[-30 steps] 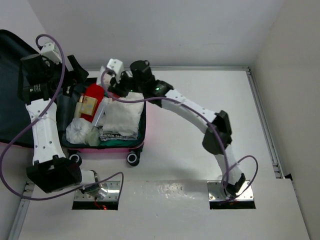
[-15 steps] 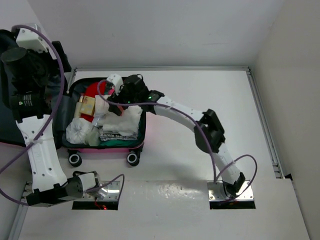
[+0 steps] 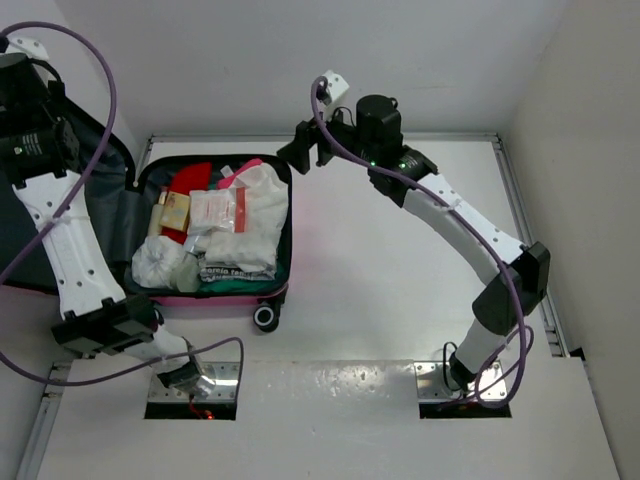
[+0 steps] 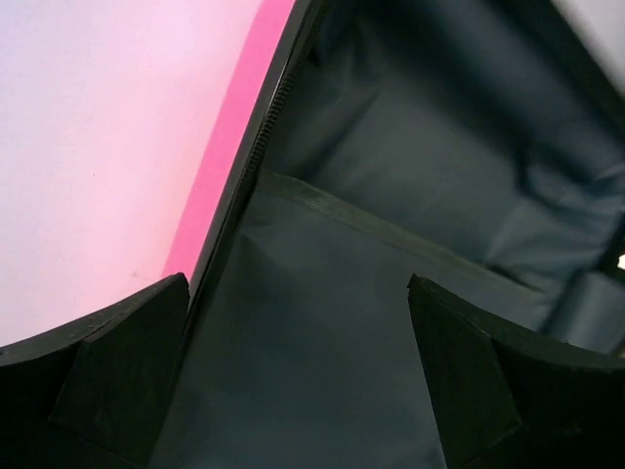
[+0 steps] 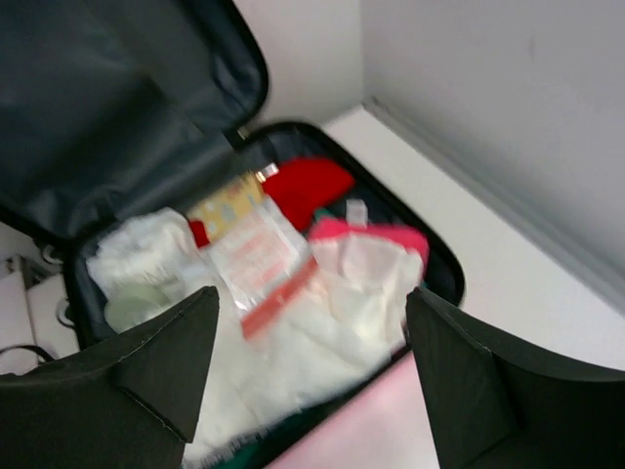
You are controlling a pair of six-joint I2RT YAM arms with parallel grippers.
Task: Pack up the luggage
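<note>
white table (image 3: 400, 290), plain white walls all round. the luggage (image 3: 215, 297) lies open on the table in front of my left arm's base, with its wheel (image 3: 265, 318) on the near side. the lid is swung out to its left, showing the dark grey lining (image 4: 391, 195).

the tub is pretty full:
- red thing (image 3: 188, 180) at the luggage's far end
- white cloth bundle (image 3: 262, 200) along its right wall
- clear packet with a red stripe (image 3: 215, 212) in the middle
- yellowish box (image 3: 173, 210) left of the packet
- white bagged wad (image 3: 158, 262) in the near left corner

the left gripper (image 4: 298, 381) is up by the lid, close over the lining and the pink rim. its fingers are spread wide with nothing between them. the right gripper (image 5: 312, 381) hangs in the air off the luggage's far right corner, looking down into it. its fingers are spread too and it's empty.
</note>
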